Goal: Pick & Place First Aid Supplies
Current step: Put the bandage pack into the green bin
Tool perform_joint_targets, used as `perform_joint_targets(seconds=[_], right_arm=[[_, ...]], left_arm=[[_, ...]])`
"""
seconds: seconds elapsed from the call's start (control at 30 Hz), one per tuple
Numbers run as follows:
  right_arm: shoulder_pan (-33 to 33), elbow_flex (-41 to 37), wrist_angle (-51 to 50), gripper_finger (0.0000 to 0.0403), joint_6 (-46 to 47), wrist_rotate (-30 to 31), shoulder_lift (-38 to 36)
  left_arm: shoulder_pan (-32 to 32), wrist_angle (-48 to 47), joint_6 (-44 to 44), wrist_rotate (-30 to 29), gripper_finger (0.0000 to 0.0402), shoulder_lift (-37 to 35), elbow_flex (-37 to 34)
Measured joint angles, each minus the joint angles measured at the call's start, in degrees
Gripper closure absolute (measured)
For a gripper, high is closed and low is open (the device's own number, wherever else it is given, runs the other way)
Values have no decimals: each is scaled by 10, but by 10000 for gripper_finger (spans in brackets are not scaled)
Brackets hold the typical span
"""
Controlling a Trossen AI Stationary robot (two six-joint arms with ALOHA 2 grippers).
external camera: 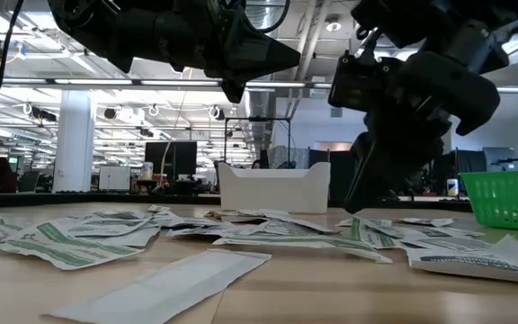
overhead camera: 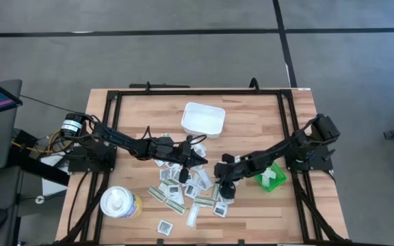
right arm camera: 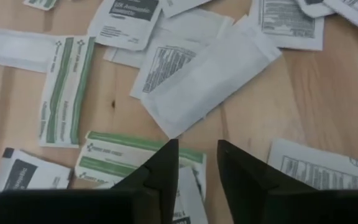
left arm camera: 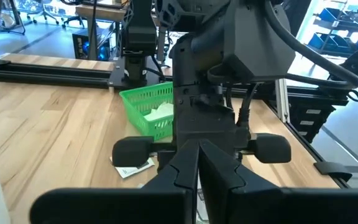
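The first aid supplies [overhead camera: 187,188] are scattered flat across the lower centre of the high view, below the white tray [overhead camera: 202,119]; no common heading is shared, the strips lying at mixed angles. In the right wrist view a narrow white-and-olive strip [right arm camera: 66,87] is seen with its long axis running almost top to bottom, and a plain white packet [right arm camera: 213,78] lies diagonally from lower left to upper right; printed square packets are fanned around them.

The green bin [overhead camera: 272,176] at centre right of the high view is shown from the side only in the low view, at the right edge; its white contents are visible in the left wrist view.

The right gripper [right arm camera: 197,163] is held low over the packets with its fingers a narrow gap apart, nothing between them; whether the tips touch the strip beneath cannot be told. The left gripper [left arm camera: 197,163] is closed, fingers pressed together and empty, above the pile at centre.
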Motion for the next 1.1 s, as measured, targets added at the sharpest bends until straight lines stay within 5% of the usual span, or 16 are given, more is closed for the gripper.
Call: perform_joint_targets(seconds=[0.3,0.93,1.1], right_arm=[[0,0,-15,283,8,-8,7],[-16,1,15,394,-27,-44,41],[-16,1,18,397,-29,-44,40]], left_arm=[[0,0,0,0,389,0,0],[0,0,0,0,389,0,0],[0,0,0,0,389,0,0]])
